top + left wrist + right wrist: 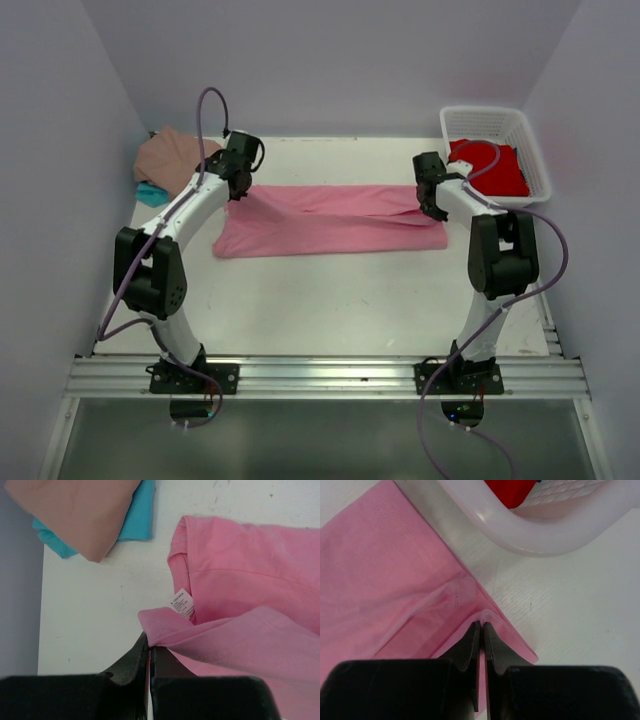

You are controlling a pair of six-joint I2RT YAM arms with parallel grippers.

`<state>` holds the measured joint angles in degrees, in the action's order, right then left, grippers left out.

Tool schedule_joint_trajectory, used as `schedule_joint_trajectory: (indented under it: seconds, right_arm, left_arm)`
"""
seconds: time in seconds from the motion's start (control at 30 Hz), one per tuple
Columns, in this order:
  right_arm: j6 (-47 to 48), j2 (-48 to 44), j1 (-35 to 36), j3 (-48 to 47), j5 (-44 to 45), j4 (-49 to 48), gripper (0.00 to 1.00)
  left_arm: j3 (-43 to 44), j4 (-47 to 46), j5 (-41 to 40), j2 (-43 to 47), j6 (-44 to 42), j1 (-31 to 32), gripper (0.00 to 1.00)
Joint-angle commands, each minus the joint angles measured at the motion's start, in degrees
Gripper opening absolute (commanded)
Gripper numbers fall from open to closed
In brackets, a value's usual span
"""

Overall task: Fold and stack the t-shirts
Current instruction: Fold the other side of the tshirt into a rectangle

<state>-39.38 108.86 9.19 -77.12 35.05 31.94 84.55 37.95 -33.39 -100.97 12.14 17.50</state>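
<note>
A bright pink t-shirt (330, 220) lies spread across the middle of the table, partly folded lengthwise. My left gripper (240, 185) is shut on its left edge near the collar and label (182, 604), the cloth (240, 630) lifted a little. My right gripper (428, 205) is shut on the shirt's right edge (420, 590). A folded tan-pink shirt (172, 155) lies on a teal shirt (150, 192) at the back left; both also show in the left wrist view, tan-pink (80, 510) and teal (137, 517). A red shirt (490, 165) lies in the basket.
A white lattice basket (530, 150) stands at the back right, its rim (530, 527) close beyond my right gripper. Purple-grey walls close in the back and both sides. A metal rail (320, 375) runs along the near edge.
</note>
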Motion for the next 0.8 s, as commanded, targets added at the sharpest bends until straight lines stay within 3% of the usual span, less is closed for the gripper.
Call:
schedule_joint_trajectory:
  seconds: [0.0, 0.13, 0.17, 0.2, 0.23, 0.3, 0.33, 0.4, 0.53, 0.77]
  right_arm:
    - [0.61, 1.44, -0.58, -3.3, 1.16, -1.18, 0.01]
    - [0.7, 2.41, -0.84, -3.91, 1.25, -1.44, 0.03]
    - [0.62, 2.67, -0.84, -4.09, 1.16, -1.53, 0.09]
    - [0.62, 2.59, -0.93, -4.26, 0.82, -1.53, 0.22]
    - [0.53, 2.41, -1.02, -4.18, 0.64, -1.79, 0.45]
    - [0.79, -0.03, -1.02, -2.69, -0.41, -2.85, 0.66]
    - [1.14, -1.35, -1.02, -1.73, -0.94, -5.38, 0.79]
    - [2.63, -6.43, -1.02, 2.23, -2.34, -8.72, 0.85]
    - [5.27, -14.87, -1.02, 6.72, -4.37, -15.76, 0.96]
    - [7.81, -27.03, -1.02, 12.17, -7.18, -18.85, 0.93]
  left_arm:
    - [3.86, -2.89, -0.45, -1.51, -1.33, -1.06, 0.0]
    - [4.57, -3.15, -0.45, -2.91, -1.42, -1.59, 0.0]
    - [4.65, -3.32, -0.36, -3.27, -1.33, -1.68, 0.0]
    - [5.0, -3.59, -0.45, -3.71, -1.16, -1.76, 0.0]
    - [5.18, -3.68, -0.36, -4.41, -0.89, -1.85, 0.21]
    - [5.53, -3.76, -0.71, -4.85, 0.42, -1.94, 0.54]
    - [5.45, -4.2, -0.98, -4.94, 1.64, -1.94, 0.76]
    - [4.57, -5.69, -2.55, -4.33, 3.32, -1.94, 1.0]
    - [3.25, -7.89, -1.86, -0.04, 6.49, -1.94, 1.0]
    - [-10.16, -16.93, 11.73, 13.94, 9.47, -1.85, 1.0]
